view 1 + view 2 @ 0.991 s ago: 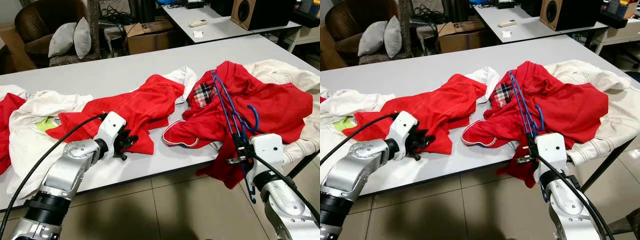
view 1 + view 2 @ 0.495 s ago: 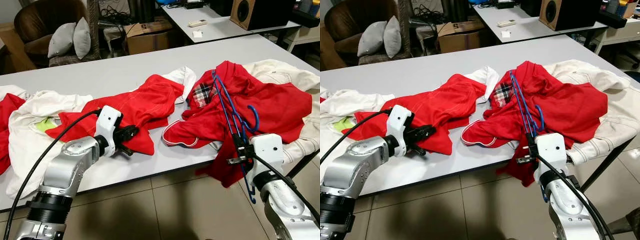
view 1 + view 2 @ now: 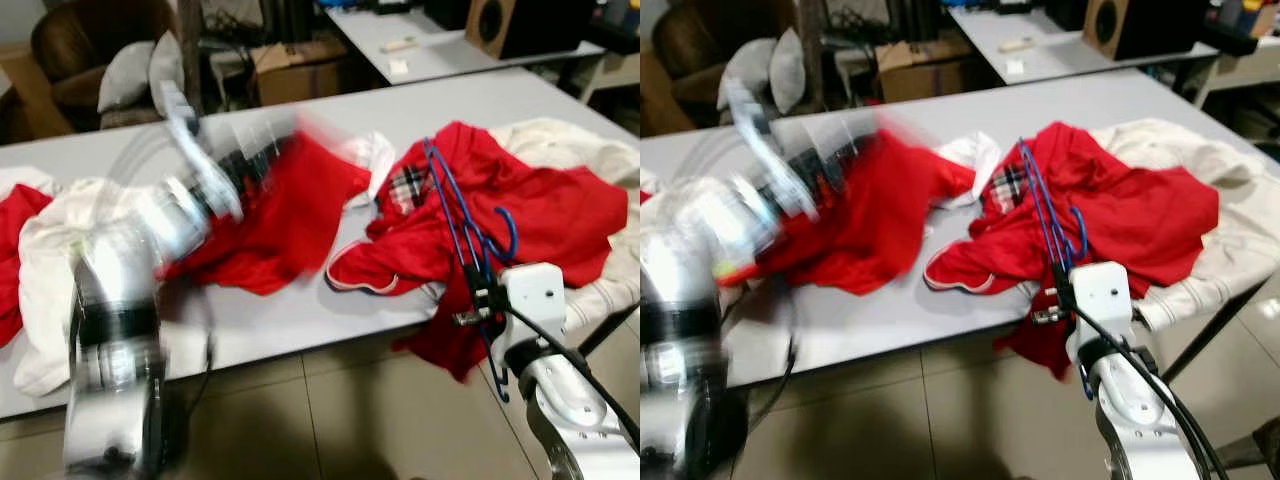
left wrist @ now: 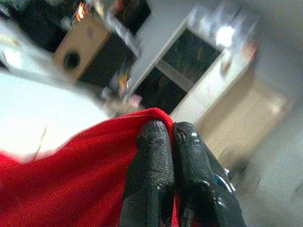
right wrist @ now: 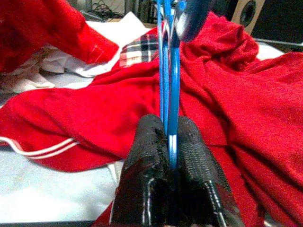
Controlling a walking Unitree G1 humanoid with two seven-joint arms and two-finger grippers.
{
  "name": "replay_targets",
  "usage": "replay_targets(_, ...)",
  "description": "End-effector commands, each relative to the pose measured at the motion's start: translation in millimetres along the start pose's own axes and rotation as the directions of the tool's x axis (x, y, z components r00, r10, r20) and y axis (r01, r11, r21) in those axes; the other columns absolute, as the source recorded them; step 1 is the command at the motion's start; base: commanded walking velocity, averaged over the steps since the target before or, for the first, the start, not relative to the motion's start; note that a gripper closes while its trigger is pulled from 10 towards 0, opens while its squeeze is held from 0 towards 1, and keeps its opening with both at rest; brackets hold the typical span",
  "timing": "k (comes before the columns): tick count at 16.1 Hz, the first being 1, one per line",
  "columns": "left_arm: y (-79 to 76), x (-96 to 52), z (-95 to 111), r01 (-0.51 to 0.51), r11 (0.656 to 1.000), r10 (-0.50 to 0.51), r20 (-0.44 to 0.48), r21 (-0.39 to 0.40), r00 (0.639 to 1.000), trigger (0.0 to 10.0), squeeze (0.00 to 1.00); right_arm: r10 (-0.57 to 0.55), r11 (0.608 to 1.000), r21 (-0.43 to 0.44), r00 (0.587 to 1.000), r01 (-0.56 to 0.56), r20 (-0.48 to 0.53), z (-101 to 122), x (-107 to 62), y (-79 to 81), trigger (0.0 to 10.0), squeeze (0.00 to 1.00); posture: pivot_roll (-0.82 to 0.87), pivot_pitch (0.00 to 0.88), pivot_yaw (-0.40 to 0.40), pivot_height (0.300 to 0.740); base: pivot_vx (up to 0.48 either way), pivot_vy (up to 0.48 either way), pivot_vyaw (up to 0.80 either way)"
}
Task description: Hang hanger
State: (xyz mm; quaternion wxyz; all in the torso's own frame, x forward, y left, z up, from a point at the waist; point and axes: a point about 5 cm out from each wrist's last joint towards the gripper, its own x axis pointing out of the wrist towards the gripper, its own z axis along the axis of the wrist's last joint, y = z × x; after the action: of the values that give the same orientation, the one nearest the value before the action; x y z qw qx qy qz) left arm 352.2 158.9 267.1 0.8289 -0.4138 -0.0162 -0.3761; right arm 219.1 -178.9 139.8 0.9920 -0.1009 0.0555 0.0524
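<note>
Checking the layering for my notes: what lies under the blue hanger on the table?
The blue hanger, held by the right hand, rests on a crumpled red garment with a plaid collar lining. A white jacket shows behind. The table beneath is covered there.

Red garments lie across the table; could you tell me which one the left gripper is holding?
The left-hand red garment, pinched by the left gripper and raised; the right one lies under the blue hanger.

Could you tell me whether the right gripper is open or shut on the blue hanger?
Shut: the right gripper pinches the blue hanger.
</note>
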Motion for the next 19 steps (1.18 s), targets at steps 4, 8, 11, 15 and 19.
replay_targets(4, 66.0, -30.8, 13, -0.396, 0.906, 0.404, 0.023, -0.151, 0.914, 0.0, 0.00, -0.006, 1.000, 0.006, 1.000, 0.006, 0.013, 0, 2.6, 1.3, 10.0, 0.00, -0.14, 0.000, 0.108, 0.740, 0.000, 0.000, 0.00)
replay_targets(8, 120.1, -76.9, -8, -0.740, 0.662, 0.743, -0.030, -0.116, 0.669, 2.4, 0.00, -0.009, 1.000, 0.009, 1.000, 0.009, 0.017, 0, 2.4, 2.5, 10.0, 0.00, -0.14, 0.000, 0.111, 0.740, 0.000, 0.000, 0.00)
replay_targets(11, 127.8, -86.0, -4, -0.812, 0.584, 0.811, -0.028, -0.025, 0.584, 10.0, 0.54, -0.010, 1.000, 0.007, 1.000, 0.010, 0.019, 0, 2.8, 1.6, 10.0, 0.00, -0.14, 0.000, 0.109, 0.740, 0.000, 0.000, 0.00)
replay_targets(15, 131.4, -96.0, 18, -0.870, 0.488, 0.867, 0.070, 0.076, 0.493, 10.0, 1.00, -0.006, 1.000, 0.010, 1.000, 0.005, 0.023, 1, 4.7, 3.3, 10.0, 0.00, -0.14, 0.000, 0.109, 0.740, 0.000, 0.000, 0.00)
replay_targets(19, 109.2, -71.9, 40, -0.721, 0.603, 0.750, 0.066, 0.340, 0.658, 10.0, 1.00, -0.014, 1.000, 0.013, 1.000, 0.014, 0.017, -1, 1.7, 2.9, 10.0, 0.00, -0.14, 0.000, 0.113, 0.740, 0.000, 0.000, 0.00)
